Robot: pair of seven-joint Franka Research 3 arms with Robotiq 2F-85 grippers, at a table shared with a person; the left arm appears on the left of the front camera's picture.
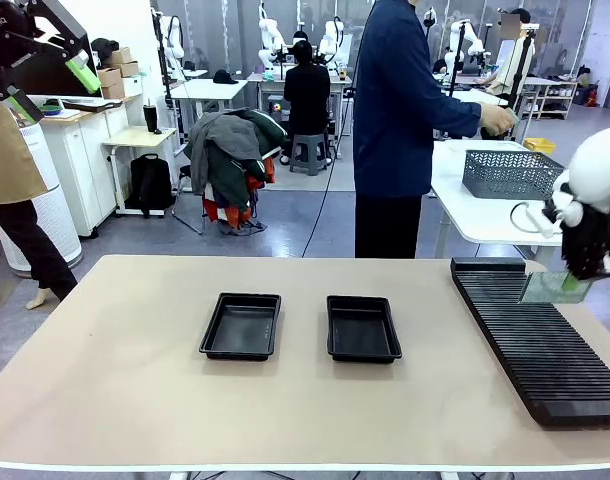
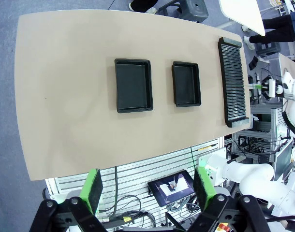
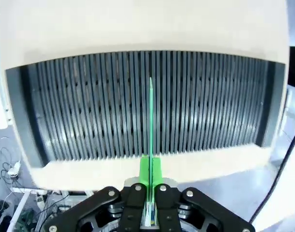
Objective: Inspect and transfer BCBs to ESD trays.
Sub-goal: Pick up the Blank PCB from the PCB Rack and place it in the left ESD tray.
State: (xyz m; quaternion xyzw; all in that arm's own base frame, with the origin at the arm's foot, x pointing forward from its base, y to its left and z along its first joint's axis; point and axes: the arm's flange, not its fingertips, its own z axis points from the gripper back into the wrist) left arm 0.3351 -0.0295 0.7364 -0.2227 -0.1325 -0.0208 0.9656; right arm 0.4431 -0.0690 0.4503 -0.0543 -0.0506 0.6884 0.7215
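Right gripper [image 1: 577,282] pinches a BCB [image 1: 551,288] upright over the rack [image 1: 540,350]. The nearer tray [image 1: 364,330] lies to its left on the bench [image 1: 115,370]. Left gripper [image 2: 147,191] hangs wide open, farther off.

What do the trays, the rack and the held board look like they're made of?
Trays: likely moulded plastic, black with a slight sheen; thin walls, raised rims, rounded corners.
Rack: probably plastic too, black, mostly matte; fine even ribs that glint in the right wrist view.
Board: thin rigid sheet, pale green, likely circuit-board laminate; edge-on it shows as one straight green line.
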